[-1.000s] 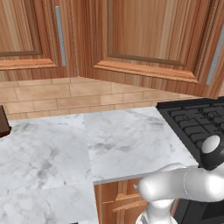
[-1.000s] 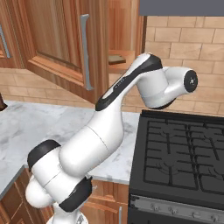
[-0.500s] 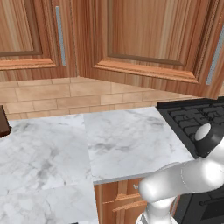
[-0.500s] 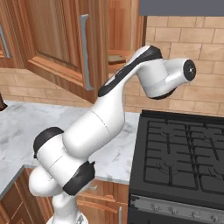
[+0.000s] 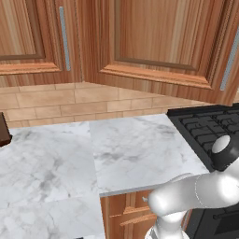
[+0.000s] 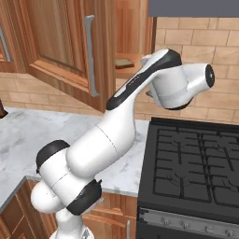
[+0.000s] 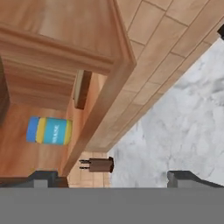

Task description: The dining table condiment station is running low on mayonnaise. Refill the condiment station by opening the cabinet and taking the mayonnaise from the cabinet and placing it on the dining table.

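Cabinet (image 6: 70,46): filled the upper left of the right base view, door swung open, grey bar handle (image 6: 89,56) at frame centre-left.
Counter (image 5: 93,158): white marble across the middle of the left base view.
Stove (image 6: 196,168): black, lower right of the right base view.
Gripper (image 7: 111,177): bottom edge of the hand view, jaws wide, holding nothing.
Mayonnaise (image 7: 48,131): left of the hand view, inside the cabinet, near a brown slice (image 7: 81,89).

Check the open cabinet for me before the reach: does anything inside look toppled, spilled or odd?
Nothing stands out. The mayonnaise sits intact on the cabinet shelf beside a flat brown slice; no spill shows. The tool is open, short of the jar.
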Available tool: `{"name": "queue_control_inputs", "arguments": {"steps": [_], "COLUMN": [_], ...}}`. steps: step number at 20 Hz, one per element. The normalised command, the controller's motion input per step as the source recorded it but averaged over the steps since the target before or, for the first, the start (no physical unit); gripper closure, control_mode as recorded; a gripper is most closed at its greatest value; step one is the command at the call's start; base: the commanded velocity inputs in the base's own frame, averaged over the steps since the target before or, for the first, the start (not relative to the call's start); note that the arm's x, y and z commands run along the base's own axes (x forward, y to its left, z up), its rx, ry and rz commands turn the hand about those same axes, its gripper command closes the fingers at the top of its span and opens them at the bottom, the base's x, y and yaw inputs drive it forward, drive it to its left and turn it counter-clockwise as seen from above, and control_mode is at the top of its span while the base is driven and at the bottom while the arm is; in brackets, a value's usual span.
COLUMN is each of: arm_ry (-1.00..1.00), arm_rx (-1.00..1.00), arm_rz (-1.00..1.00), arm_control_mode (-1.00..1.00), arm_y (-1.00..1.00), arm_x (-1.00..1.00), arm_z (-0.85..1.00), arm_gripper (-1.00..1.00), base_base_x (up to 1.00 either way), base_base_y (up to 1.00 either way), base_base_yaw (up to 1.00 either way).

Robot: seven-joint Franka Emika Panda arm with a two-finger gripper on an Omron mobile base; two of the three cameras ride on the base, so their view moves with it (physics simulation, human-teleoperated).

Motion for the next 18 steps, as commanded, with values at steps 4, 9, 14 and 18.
{"name": "queue_control_inputs", "arguments": {"steps": [4,9,14,18], "arm_ry": [0.00,0.00,0.00,0.00], "arm_rx": [0.00,0.00,0.06,0.10], "arm_rz": [0.10,0.09,0.18,0.23], "arm_control_mode": [-1.00,-1.00,-1.00,-1.00], "arm_y": [0.84,0.83,0.38,0.19], "arm_x": [-0.35,-0.32,-0.58,-0.83], "arm_z": [0.00,0.00,0.00,0.00], "arm_gripper": [-1.00,-1.00,-1.00,-1.00], "base_base_x": [0.00,0.00,0.00,0.00], "base_base_y": [0.00,0.00,0.00,0.00], "base_base_yaw": [0.00,0.00,0.00,0.00]}}
